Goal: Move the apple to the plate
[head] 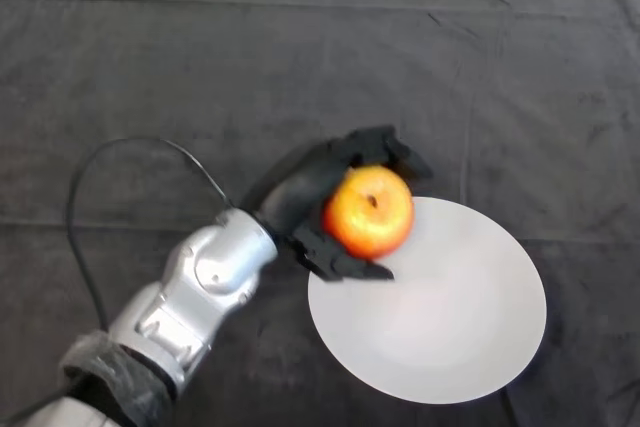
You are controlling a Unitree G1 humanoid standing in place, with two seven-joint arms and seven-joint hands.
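A red and yellow apple (369,211) is held in my left hand (310,192). The black fingers curl over the apple's top and the thumb wraps under its lower side. The apple sits over the upper left rim of a white round plate (450,317), which lies on the dark cloth at the lower right of centre. I cannot tell whether the apple touches the plate. My silver-grey arm comes in from the lower left.
The dark cloth (200,67) covers the whole table, with creases across it. Its far edge runs along the top of the view.
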